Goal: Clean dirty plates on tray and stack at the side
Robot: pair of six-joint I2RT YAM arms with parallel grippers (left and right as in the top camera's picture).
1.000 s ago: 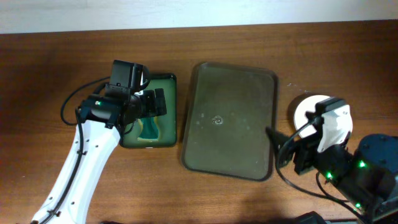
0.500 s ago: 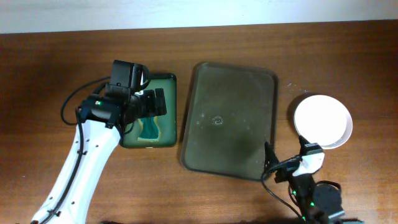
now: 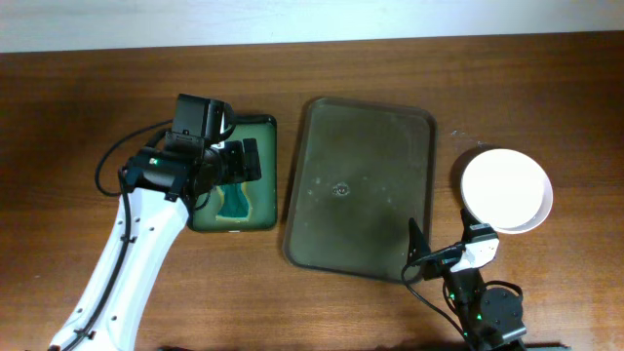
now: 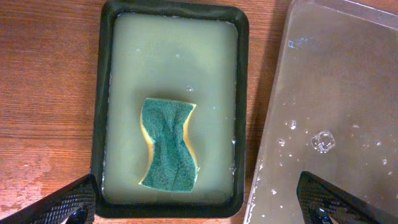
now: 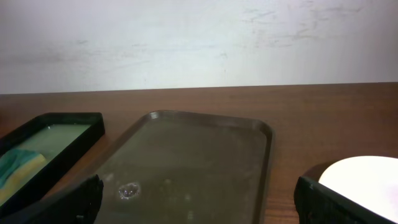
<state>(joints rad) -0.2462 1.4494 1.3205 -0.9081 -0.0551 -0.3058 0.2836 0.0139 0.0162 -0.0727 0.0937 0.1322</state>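
Note:
The grey tray (image 3: 390,136) lies in the middle of the table, wet and with no plates on it; it also shows in the left wrist view (image 4: 348,74) and the right wrist view (image 5: 205,155). A stack of white plates (image 3: 505,189) sits on the table right of the tray and shows in the right wrist view (image 5: 367,174). A green sponge (image 4: 169,144) lies in a black basin of soapy water (image 4: 242,74), left of the tray (image 3: 232,202). My left gripper (image 4: 198,202) is open and empty above the basin. My right gripper (image 5: 202,199) is open and empty, low at the tray's near edge.
The black basin (image 3: 268,132) sits close against the tray's left side. A pale wall (image 5: 199,37) runs behind the table's far edge. Bare wooden table (image 3: 78,117) lies left of the basin.
My right arm has pulled back toward the near edge of the table, uncovering the white plates. The left arm and sponge have not moved.

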